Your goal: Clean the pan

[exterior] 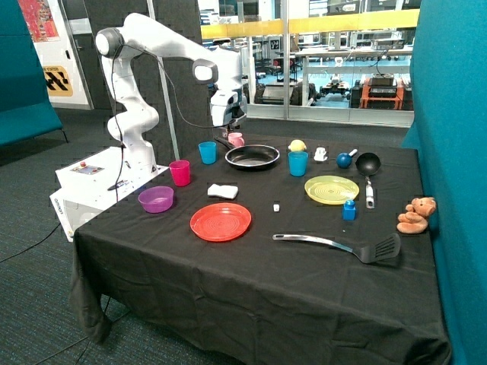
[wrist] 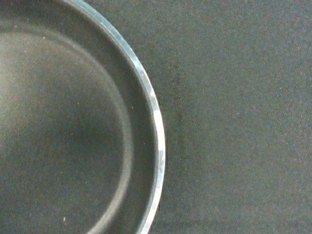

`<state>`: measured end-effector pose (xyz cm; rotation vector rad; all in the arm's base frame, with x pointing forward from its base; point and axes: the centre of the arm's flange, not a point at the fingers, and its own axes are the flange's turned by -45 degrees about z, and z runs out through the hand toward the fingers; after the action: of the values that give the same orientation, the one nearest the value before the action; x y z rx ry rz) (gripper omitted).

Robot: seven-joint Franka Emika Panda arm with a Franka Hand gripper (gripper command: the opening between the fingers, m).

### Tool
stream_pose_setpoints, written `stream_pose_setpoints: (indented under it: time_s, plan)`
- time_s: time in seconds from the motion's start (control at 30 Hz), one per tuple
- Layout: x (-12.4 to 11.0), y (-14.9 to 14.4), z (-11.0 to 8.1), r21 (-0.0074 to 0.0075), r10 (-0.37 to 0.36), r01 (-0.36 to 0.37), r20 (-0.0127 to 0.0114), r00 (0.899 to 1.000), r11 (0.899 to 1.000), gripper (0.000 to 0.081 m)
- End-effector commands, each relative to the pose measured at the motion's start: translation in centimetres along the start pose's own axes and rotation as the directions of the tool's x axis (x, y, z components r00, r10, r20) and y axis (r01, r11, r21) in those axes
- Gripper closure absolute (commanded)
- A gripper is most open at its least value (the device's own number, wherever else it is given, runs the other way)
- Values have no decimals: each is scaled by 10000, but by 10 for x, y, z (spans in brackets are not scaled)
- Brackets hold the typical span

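The pan (exterior: pixel 252 156) is wide, shallow and black with a shiny rim. It sits on the black cloth at the back of the table, and its short handle points toward the pink mug (exterior: pixel 237 139). My gripper (exterior: pixel 228 124) hangs above the handle end of the pan, apart from it. The wrist view shows the pan's dark inside and shiny rim (wrist: pixel 157 126) beside bare black cloth (wrist: pixel 239 112). The inside looks empty. A white folded cloth (exterior: pixel 222 191) lies in front of the pan.
Around the pan stand a blue cup (exterior: pixel 208 152), a magenta cup (exterior: pixel 179 172) and another blue cup (exterior: pixel 298 163). A purple bowl (exterior: pixel 156 199), red plate (exterior: pixel 221 221), yellow plate (exterior: pixel 332 188), black ladle, slotted spatula (exterior: pixel 342 245) and teddy (exterior: pixel 416 215) lie nearer the front and side.
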<state>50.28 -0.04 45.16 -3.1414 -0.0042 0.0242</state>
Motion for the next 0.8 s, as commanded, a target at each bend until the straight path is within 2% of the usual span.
stream_pose_setpoints:
  time_s: [0.0, 0.17, 0.23, 0.3, 0.77]
  plan:
    - [-3, 0, 2, -19, -1204, 1204, -153, 9926, 9927, 0]
    - [-3, 9, 3, -18, -1107, 1106, -153, 9937, 9939, 0]
    - [-4, 13, 4, -17, -1064, 1063, -153, 9942, 9943, 63]
    - [-3, 17, 4, -17, -1015, 1015, -153, 9947, 9948, 82]
    - [4, 52, 16, -9, -523, 523, -154, 9985, 9986, 87]
